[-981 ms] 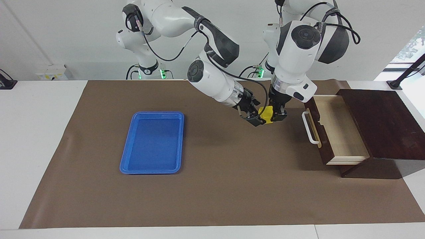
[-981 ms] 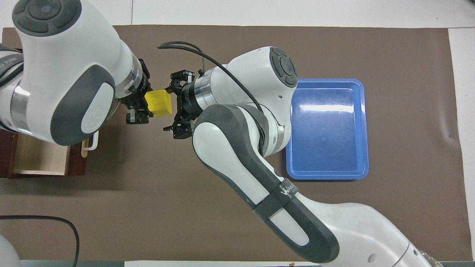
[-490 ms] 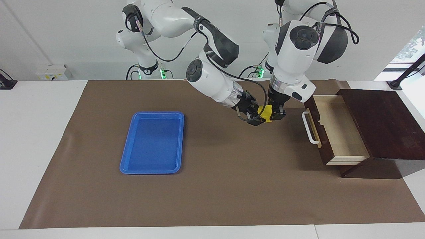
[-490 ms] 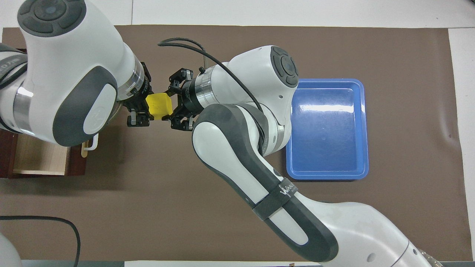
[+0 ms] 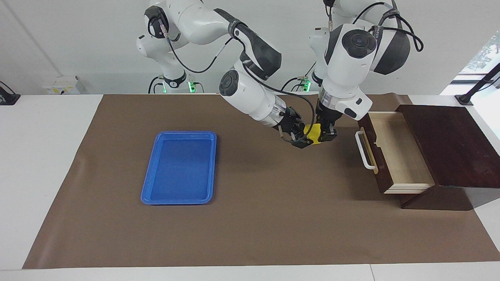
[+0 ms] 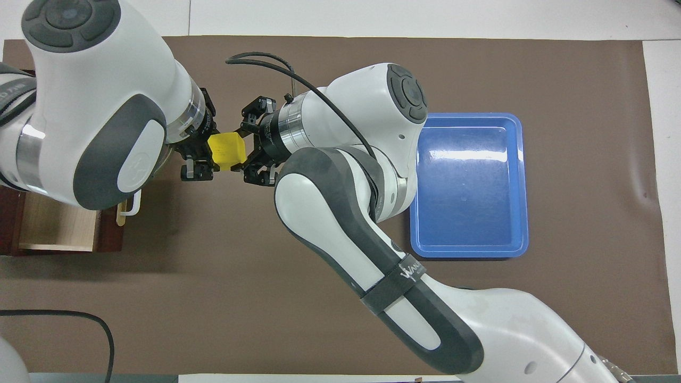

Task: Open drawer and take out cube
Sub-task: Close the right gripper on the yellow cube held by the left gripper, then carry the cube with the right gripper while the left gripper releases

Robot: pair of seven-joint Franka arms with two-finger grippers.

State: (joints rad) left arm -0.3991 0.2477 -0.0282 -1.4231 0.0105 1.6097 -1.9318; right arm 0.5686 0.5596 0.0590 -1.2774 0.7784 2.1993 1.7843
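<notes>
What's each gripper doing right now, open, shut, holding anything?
Left gripper: shut on the cube, held in the air over the mat.
Right gripper: fingers either side of the same cube, gripping it.

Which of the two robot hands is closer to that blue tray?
The right gripper. It is at the yellow cube on the side toward the blue tray; the left gripper is at the cube's side toward the open drawer.

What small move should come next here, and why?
Probably the left gripper should open and let go. The cube hangs in the air above the brown mat, clear of the open drawer, with both grippers on it; the right gripper has it between its fingers, so the handover looks nearly done.
</notes>
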